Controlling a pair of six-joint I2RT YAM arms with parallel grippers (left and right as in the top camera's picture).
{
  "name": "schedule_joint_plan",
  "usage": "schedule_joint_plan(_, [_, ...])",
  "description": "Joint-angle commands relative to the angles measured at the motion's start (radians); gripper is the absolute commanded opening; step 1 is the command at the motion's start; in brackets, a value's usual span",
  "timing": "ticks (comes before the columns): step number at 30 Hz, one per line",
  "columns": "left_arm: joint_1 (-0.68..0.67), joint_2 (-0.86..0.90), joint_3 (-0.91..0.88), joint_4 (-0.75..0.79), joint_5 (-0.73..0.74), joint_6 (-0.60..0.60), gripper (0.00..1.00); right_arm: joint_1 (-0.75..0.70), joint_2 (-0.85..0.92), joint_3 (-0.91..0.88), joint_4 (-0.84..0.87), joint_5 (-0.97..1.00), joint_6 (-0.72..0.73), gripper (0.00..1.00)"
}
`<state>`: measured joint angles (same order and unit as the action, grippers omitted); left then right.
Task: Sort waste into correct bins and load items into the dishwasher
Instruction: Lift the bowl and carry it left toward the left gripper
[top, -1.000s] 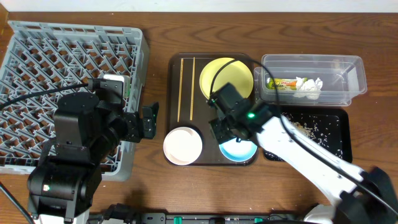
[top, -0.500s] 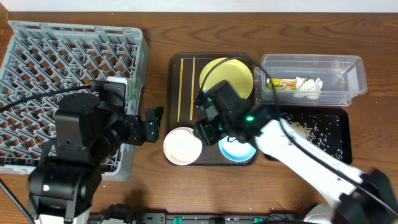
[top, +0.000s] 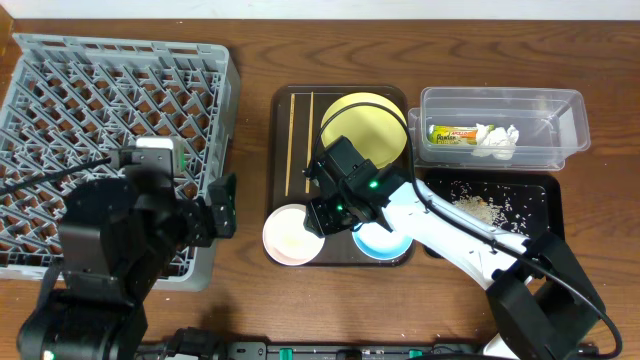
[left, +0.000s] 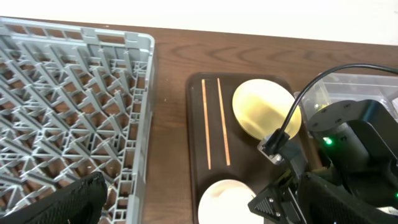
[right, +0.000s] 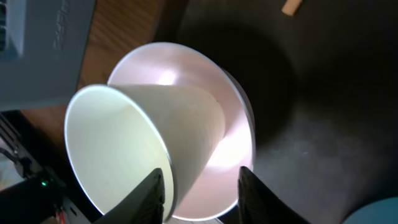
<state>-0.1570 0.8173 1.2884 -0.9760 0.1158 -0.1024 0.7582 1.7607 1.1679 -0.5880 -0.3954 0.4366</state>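
Brown wooden table (top: 250, 60) fills the overhead view, with the grey dish rack (top: 100, 90) at the left and a dark serving tray (top: 280, 150) in the middle. On the serving tray lie the chopsticks (top: 292, 140), the yellow plate (top: 370, 115), the white bowl (top: 285, 238) and the light blue bowl (top: 385, 242). At the right, the clear box (top: 500, 92) holds the snack wrapper (top: 452, 133) and the tissue (top: 497, 140), and the rice-speckled black tray (top: 530, 230) sits just below it. The right gripper (top: 322, 212) hangs at the white bowl's right edge. The left gripper (top: 222, 205) is beside the rack's corner, off the serving tray. From the left wrist, the left gripper's (left: 204, 180) dark fingers stand wide apart and empty, framing the rack (left: 74, 106), chopsticks (left: 211, 124) and plate (left: 264, 112). From the right wrist, the right gripper (right: 202, 186) is closing its fingers on a white cup, just above the white bowl (right: 239, 149). The cup (right: 124, 143) leans inside that bowl.
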Motion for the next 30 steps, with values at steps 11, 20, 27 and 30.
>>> schedule_joint_plan(11, [0.005,-0.002,0.020,-0.024,-0.031,-0.007,0.98,0.061,0.079,0.014,0.017,0.008,0.049,0.01])
schedule_joint_plan(20, [0.005,0.026,0.018,-0.026,-0.029,-0.103,0.98,-0.144,-0.145,0.077,-0.024,-0.183,-0.085,0.01])
schedule_joint_plan(27, [0.045,0.116,0.018,0.035,0.237,-0.121,0.98,-0.327,-0.345,0.079,-0.072,-0.291,-0.270,0.01])
schedule_joint_plan(30, [0.137,0.193,0.018,0.097,0.585,-0.119,0.98,-0.420,-0.422,0.079,-0.064,-0.407,-0.331,0.01])
